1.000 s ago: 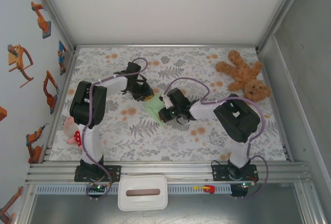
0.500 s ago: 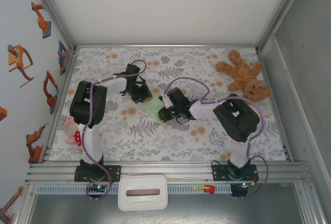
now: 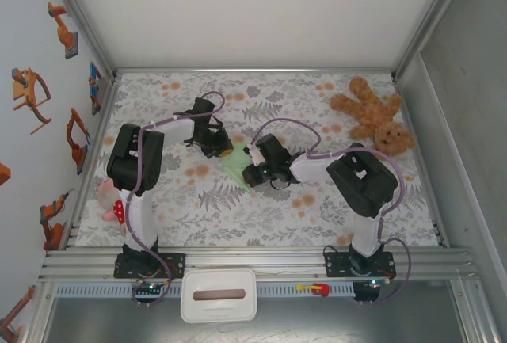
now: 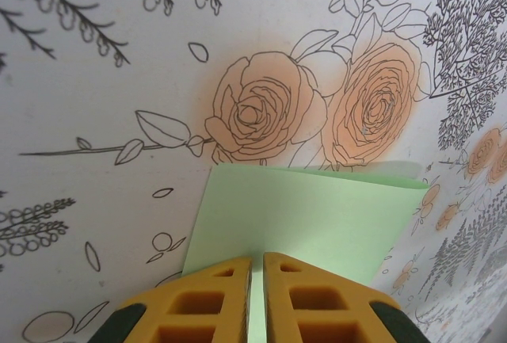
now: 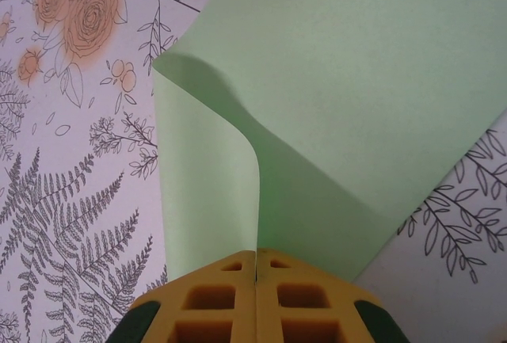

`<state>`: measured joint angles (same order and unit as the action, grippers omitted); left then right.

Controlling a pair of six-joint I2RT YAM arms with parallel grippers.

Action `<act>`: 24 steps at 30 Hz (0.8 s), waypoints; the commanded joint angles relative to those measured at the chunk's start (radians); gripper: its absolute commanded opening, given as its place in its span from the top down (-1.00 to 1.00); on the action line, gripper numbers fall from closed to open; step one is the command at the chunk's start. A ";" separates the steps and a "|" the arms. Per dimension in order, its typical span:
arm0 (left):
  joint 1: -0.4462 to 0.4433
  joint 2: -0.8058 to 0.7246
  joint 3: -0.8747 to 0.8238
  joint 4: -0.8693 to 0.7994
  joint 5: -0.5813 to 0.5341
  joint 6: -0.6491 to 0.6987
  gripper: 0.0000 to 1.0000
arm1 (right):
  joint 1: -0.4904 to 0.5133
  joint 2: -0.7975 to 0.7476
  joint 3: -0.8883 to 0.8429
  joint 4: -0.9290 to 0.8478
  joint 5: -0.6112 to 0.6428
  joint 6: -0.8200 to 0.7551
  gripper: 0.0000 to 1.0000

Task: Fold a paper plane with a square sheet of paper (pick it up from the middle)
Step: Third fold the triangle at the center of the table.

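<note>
Left claw [image 4: 257, 268] slightly open over my mint sheet [image 4: 309, 216], right claw clamped on it. Pulling apart unevenly could tear it or fold it crooked.

A floral tablecloth [image 3: 261, 216] with grey leaves and orange roses covers the middle of the frame. A plain white wall [image 3: 253, 10] rises at the top, a sticker-covered wall [image 3: 32, 42] at left, and a grey panel [image 3: 475, 121] at right. An aluminium rail [image 3: 253, 260] crosses the bottom.

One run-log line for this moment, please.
stage: mid-fold | left gripper: slightly open over paper sheet edge | right gripper: shut on paper sheet, flap curled up | teddy bear: far right corner, apart
</note>
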<state>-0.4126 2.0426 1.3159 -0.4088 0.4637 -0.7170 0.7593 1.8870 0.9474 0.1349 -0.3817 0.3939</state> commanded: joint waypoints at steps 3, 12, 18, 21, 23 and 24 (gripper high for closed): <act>-0.009 0.040 0.013 -0.046 -0.034 0.014 0.71 | -0.008 -0.015 0.017 -0.028 -0.042 0.011 1.00; -0.008 0.042 0.011 -0.044 -0.034 0.013 0.71 | -0.006 -0.019 0.013 -0.038 -0.022 0.010 1.00; -0.009 0.042 0.013 -0.044 -0.034 0.011 0.71 | -0.008 -0.019 0.013 -0.044 -0.004 0.013 1.00; -0.008 0.038 0.014 -0.042 -0.029 0.010 0.71 | -0.008 -0.019 0.012 -0.046 -0.011 0.014 1.00; -0.006 0.026 0.022 -0.038 -0.015 0.002 0.71 | -0.008 -0.013 0.013 -0.046 -0.011 0.013 1.00; -0.004 0.014 0.026 -0.035 -0.010 -0.003 0.70 | -0.008 -0.008 0.013 -0.045 -0.011 0.015 1.00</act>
<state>-0.4126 2.0476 1.3258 -0.4168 0.4660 -0.7177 0.7578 1.8866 0.9474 0.1204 -0.4042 0.3973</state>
